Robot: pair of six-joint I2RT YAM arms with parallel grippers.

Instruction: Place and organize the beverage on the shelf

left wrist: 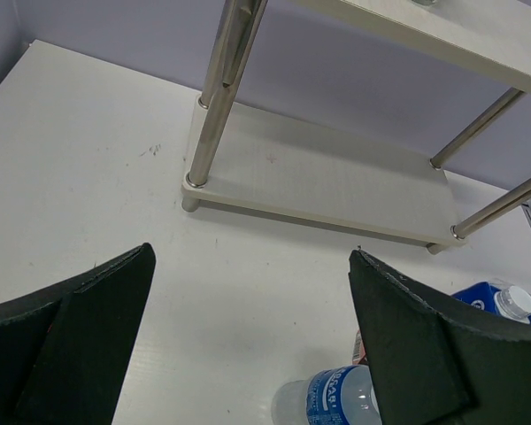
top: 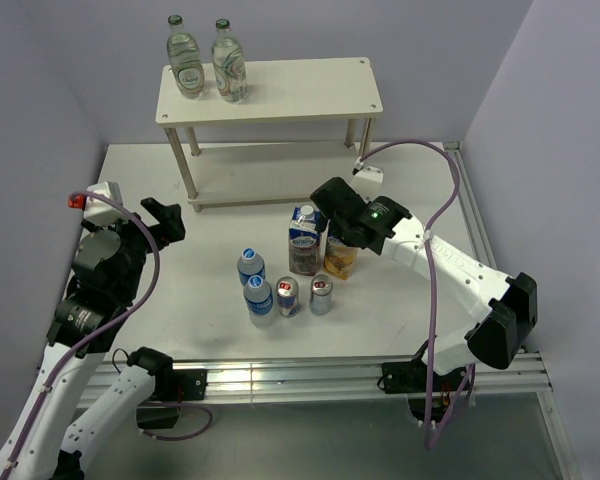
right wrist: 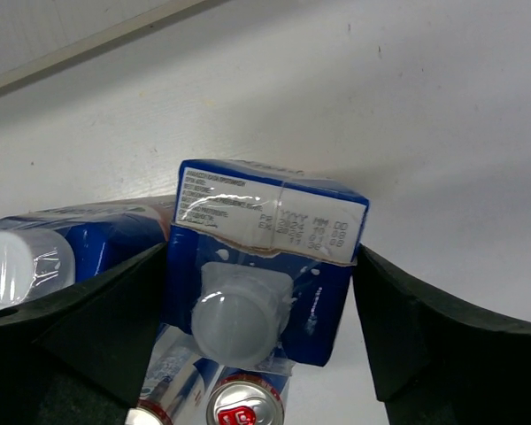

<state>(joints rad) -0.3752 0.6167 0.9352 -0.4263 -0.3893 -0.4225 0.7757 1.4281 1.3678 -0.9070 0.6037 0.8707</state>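
Note:
The cream-white shelf (top: pixel 280 90) stands at the back; its lower board also shows in the left wrist view (left wrist: pixel 319 177). Two glass bottles (top: pixel 208 62) stand on the left of its top board. My right gripper (top: pixel 338 238) (right wrist: pixel 259 248) is closing on a blue carton (right wrist: pixel 274 221) that stands on the table. Both fingers are at its sides. From above the arm hides the top of this carton (top: pixel 340 262). A second blue carton (top: pixel 304 240) stands just to its left. My left gripper (top: pixel 168 218) (left wrist: pixel 250 252) is open and empty, left of the drinks.
Two small water bottles (top: pixel 255 282) and two cans (top: pixel 305 295) stand in front of the cartons. The water bottles stand well clear of my left gripper. Purple walls close the back and sides. A metal rail runs along the table's near edge (top: pixel 300 375).

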